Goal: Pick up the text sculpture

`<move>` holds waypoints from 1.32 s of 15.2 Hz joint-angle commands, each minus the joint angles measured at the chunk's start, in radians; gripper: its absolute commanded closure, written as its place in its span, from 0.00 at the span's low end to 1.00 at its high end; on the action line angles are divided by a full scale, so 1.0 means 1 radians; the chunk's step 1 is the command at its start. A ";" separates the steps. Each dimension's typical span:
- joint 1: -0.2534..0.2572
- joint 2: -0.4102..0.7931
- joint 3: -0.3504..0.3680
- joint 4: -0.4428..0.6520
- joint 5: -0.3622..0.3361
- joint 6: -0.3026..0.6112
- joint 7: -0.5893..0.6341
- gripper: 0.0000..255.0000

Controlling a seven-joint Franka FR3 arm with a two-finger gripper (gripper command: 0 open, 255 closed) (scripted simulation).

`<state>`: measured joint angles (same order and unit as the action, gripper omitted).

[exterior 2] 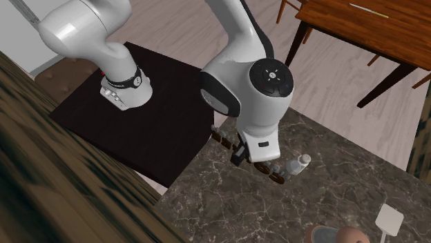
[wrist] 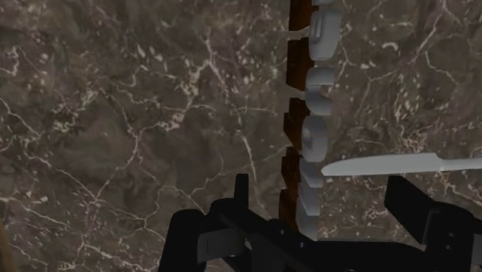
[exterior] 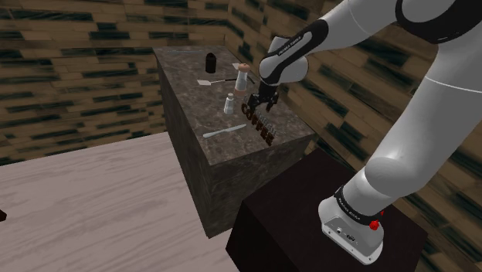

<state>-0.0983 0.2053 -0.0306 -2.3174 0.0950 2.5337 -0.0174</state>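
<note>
Wrist view: gripper (wrist: 321,187) wide open, 2 fingers (wrist: 409,209) straddling the text sculpture (wrist: 310,116) on the marble counter (wrist: 139,116), untouched; I'd centre it, drop lower, then close across its thin side, clear of the knife (wrist: 386,164).

Brown letters "COFFEE" forming the text sculpture (exterior: 258,124)

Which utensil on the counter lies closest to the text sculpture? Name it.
The pale knife, its pointed end almost at the text sculpture. The white spatula lies farther back, near the dark bottle.
</note>
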 commanded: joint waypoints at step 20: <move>-0.001 0.023 0.001 0.005 0.004 0.018 -0.003 1.00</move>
<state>-0.0996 0.2395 -0.0290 -2.3126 0.1006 2.5635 -0.0224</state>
